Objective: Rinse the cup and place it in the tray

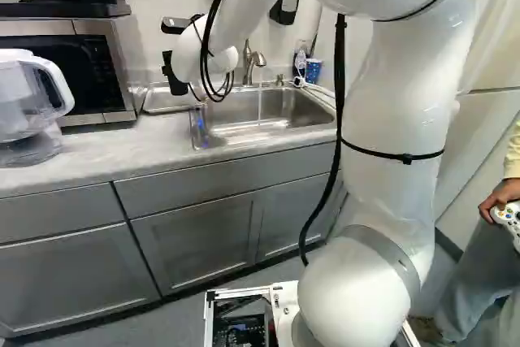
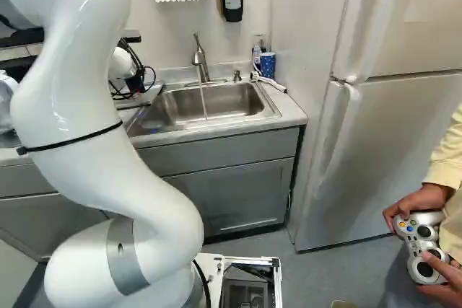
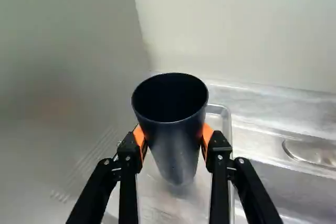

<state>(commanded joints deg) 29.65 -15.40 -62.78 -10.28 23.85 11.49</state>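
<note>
Orange pads (image 3: 208, 132) of the tool (image 3: 174, 135) pinch the cup (image 3: 172, 121) from two sides, mouth up, over the tray (image 3: 228, 135) beside the sink (image 1: 272, 110); whether its base touches cannot be told. Placing looks like the step in hand, though water runs from the faucet (image 1: 249, 62). Done well, it calls for centring the cup inside the rim, lowering it straight and slowly, and loosening evenly only once the base sits flat, since a slanted release could topple it.
</note>
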